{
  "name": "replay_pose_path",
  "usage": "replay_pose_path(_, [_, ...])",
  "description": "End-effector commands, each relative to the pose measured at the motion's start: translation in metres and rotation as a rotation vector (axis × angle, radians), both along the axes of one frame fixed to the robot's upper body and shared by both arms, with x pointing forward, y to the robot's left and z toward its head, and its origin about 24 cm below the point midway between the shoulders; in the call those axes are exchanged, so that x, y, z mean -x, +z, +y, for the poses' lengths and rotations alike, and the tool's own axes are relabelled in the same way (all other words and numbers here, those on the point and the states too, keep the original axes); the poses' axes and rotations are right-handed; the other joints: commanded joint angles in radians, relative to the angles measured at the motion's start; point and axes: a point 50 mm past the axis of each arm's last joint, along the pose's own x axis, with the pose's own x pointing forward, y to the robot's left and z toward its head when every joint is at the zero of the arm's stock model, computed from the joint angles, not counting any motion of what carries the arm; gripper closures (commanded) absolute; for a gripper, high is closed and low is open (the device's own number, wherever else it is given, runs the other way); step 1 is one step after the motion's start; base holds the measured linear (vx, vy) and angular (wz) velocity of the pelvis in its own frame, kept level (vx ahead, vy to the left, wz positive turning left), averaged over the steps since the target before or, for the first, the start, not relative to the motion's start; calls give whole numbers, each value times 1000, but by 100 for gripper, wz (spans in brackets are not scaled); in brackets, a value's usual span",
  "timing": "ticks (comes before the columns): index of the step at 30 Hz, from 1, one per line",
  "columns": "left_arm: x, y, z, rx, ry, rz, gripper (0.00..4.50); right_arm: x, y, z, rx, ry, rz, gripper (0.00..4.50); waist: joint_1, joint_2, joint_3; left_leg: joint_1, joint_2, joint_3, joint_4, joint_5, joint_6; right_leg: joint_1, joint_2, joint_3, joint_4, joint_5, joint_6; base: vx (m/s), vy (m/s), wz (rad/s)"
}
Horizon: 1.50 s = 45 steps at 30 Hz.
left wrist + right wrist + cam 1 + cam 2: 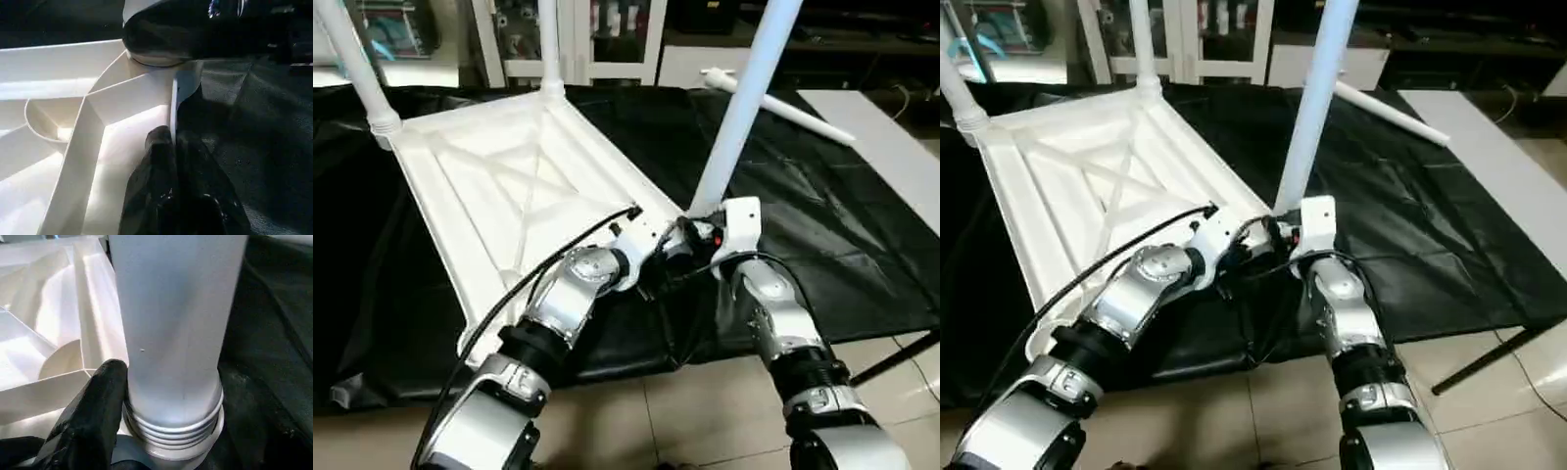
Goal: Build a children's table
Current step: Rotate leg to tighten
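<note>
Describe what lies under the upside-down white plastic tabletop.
A black sheet lies spread under the white plastic tabletop and reaches out past its edges on every side in view. What carries the sheet beneath the tabletop is covered; tiled floor shows nearer the robot.

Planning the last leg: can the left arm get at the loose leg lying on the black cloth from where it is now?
Probably not. The loose leg lies at the cloth's far right, beyond the standing leg and the right gripper at its base. The left gripper, shut at the tabletop edge, would have to cross both.
</note>
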Motion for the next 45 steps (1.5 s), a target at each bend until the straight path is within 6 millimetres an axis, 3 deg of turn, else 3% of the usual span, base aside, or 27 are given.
replay_pose_path(1, [-6,-9,18,-36,125,-29,450,13,0,39,-27,242,-45,134,4,-10,-51,5,29,-6,-54,-164,102,42,-40,28,-56,-150,-201,0,0,0])
replay_pose_path(4, [-4,-12,23,-65,81,-25,450,14,6,30,6,275,-85,115,8,-10,-47,5,31,-7,-59,-221,89,40,-40,28,-67,-235,-180,0,0,0])
replay_pose_path(5, [-2,-13,25,-77,67,-20,450,14,10,25,13,276,-98,101,1,-13,-46,-8,30,-14,-66,-240,81,49,-41,25,-68,-279,-154,0,0,0])
replay_pose_path(7, [-1,-15,29,-93,44,-14,450,14,16,15,22,279,-118,78,-12,-11,-46,-17,32,-24,-73,-257,50,54,-45,21,-71,-344,-130,0,0,0])
replay_pose_path(9, [0,-16,32,-99,34,-6,450,14,20,7,40,283,-129,68,-9,-12,-50,1,35,-19,-65,-255,47,40,-44,26,-73,-310,-142,0,0,0])
replay_pose_path(10, [2,-18,35,-109,4,10,450,15,24,-3,69,316,-134,57,-4,-13,-50,8,34,-14,-60,-230,58,37,-41,29,-66,-242,-168,0,0,0])
replay_pose_path(11, [9,-22,39,-123,-81,57,450,20,29,-20,122,405,-124,57,1,-13,-50,7,34,-10,-57,-201,74,41,-38,28,-60,-188,-186,0,0,0])
replay_pose_path(15, [23,-28,45,-151,-256,145,450,35,31,-38,185,600,-84,23,14,-9,-52,7,34,-6,-51,-149,115,48,-36,29,-49,-93,-227,0,0,0])
replay_pose_path(18, [34,-33,55,-192,-367,226,450,52,31,-50,248,774,-38,5,20,-10,-51,10,38,-5,-53,-196,105,47,-41,28,-54,-153,-227,0,0,0])
replay_pose_path(21, [40,-35,62,-213,-427,271,450,59,32,-59,278,836,-12,5,25,-8,-48,16,42,-5,-55,-217,89,42,-42,29,-56,-185,-228,0,0,0])
replay_pose_path(23, [44,-35,65,-219,-480,298,450,58,33,-61,283,831,-16,5,25,-11,-47,15,42,-6,-58,-238,69,40,-42,30,-58,-219,-223,0,0,0])
replay_pose_path(25, [61,-34,71,-241,-654,360,450,58,34,-63,275,851,-5,5,28,-8,-51,17,43,-10,-60,-253,55,42,-48,30,-60,-256,-211,0,0,0])
replay_pose_path(27, [62,-34,72,-244,-664,372,450,59,34,-62,275,864,-1,5,24,-9,-49,17,43,-8,-61,-254,44,40,-43,30,-57,-249,-212,0,0,0])
replay_pose_path(30, [66,-36,73,-284,-701,393,450,67,28,-57,298,977,48,5,40,-1,-49,32,46,1,-58,-260,41,31,-40,33,-56,-213,-228,0,0,0])
replay_pose_path(31, [67,-36,73,-290,-709,395,450,67,27,-56,305,984,50,5,41,-2,-50,31,46,1,-58,-259,38,32,-40,33,-55,-209,-229,0,0,0])
replay_pose_path(32, [68,-36,73,-295,-716,399,450,67,26,-56,318,987,52,5,42,-11,-51,29,46,2,-58,-260,32,35,-40,32,-54,-212,-227,0,0,0])
replay_pose_path(38, [67,-33,69,-298,-724,370,450,68,18,-51,366,1047,83,5,41,-8,-53,24,45,-5,-62,-290,8,38,-45,32,-58,-271,-189,0,0,0])
replay_pose_path(42, [66,-31,68,-294,-731,367,450,64,15,-44,366,1070,98,5,38,-11,-57,21,42,-4,-58,-260,14,41,-43,31,-51,-221,-202,0,0,0])
replay_pose_path(45, [65,-31,69,-300,-731,366,450,60,16,-39,373,1080,83,31,39,-12,-57,21,41,-2,-55,-234,25,43,-42,31,-47,-190,-215,0,0,0])
